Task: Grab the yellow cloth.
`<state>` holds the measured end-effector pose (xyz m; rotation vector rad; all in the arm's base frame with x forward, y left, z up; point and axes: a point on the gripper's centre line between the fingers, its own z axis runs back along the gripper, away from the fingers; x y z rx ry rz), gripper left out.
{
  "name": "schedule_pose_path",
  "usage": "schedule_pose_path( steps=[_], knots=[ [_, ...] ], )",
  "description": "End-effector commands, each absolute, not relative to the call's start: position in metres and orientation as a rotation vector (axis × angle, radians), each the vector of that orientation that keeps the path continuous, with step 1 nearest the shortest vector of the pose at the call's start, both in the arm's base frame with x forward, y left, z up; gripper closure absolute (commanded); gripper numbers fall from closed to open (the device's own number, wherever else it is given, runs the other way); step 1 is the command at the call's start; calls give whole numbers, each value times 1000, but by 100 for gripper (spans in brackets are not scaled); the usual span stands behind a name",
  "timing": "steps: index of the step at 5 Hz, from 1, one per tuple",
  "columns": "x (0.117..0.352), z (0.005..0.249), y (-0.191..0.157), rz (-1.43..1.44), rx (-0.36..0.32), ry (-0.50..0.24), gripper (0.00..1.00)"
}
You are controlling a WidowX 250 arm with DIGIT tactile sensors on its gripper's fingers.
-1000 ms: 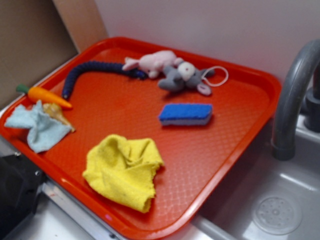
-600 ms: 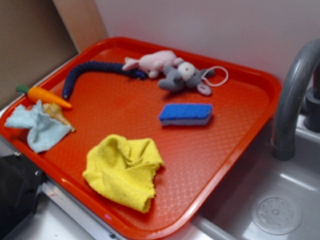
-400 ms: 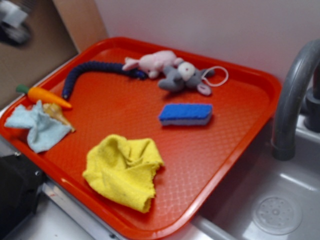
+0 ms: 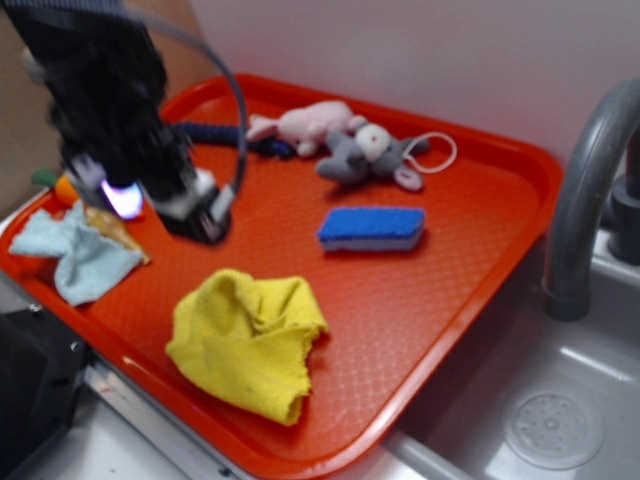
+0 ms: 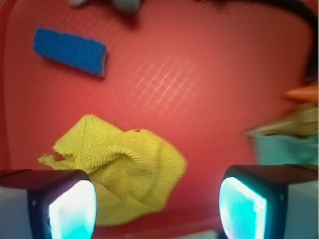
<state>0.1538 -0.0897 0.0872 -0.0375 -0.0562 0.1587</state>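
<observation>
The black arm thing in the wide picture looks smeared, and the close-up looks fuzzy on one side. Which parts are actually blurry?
Exterior view: the gripper and arm are motion-smeared, while the yellow cloth, blue sponge and red tray stay fairly crisp. Wrist view: the cloth is sharp, the pale blue rag and carrot at the right edge are streaked, and the fingertips glow overexposed cyan-white.

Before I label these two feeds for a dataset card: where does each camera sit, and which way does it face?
Exterior: fixed off the tray's near corner, raised, looking down across it toward the wall; shows the arm and end effector.
Wrist: mounted on the arm, looking down at the tray between its two fingers, spread apart.
Shared: yellow cloth, blue sponge.
</observation>
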Motion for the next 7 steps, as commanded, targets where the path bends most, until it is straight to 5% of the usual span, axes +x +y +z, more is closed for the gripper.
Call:
schedule_pose_path(
  steps=[1, 2, 5, 6, 7],
  knots=[
    [155, 38, -98, -69, -176, -99, 0],
    [150, 40, -95, -151, -134, -173, 100],
    [153, 46, -92, -199, -97, -177, 100],
    [151, 86, -89, -230, -134, -197, 0],
    [152, 100, -94, -245, -123, -207, 0]
  ],
)
